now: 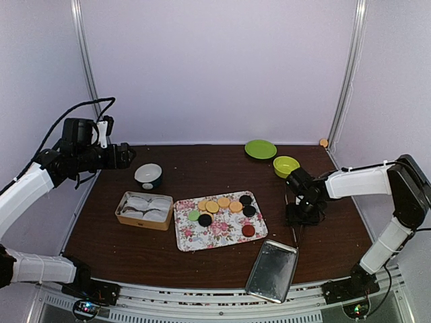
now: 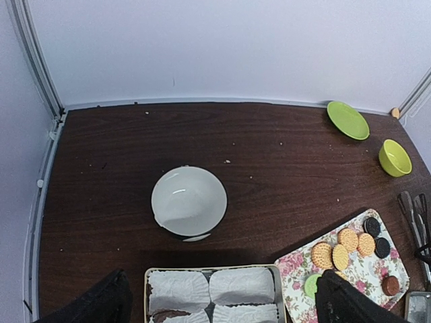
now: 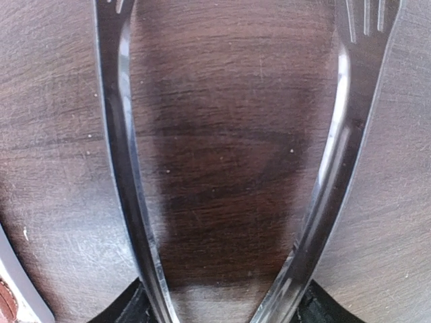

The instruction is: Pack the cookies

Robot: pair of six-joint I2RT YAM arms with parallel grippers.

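Observation:
The cookies (image 1: 217,204) lie on a floral tray (image 1: 222,234): several orange-yellow, three black (image 1: 249,210), one dark red (image 1: 248,230), one light green (image 1: 194,215). They also show in the left wrist view (image 2: 340,245). An open tin (image 1: 143,210) lined with white paper cups sits left of the tray. My left gripper (image 1: 124,156) is open and empty, held high above the tin (image 2: 212,268). My right gripper (image 1: 300,212) is low on the table right of the tray, its fingers (image 3: 128,311) closing around metal tongs (image 3: 124,168).
A white bowl (image 1: 148,175) stands behind the tin. A green plate (image 1: 260,149) and a yellow-green bowl (image 1: 285,165) sit at the back right. The tin's metal lid (image 1: 273,270) lies at the front edge. White walls enclose the table.

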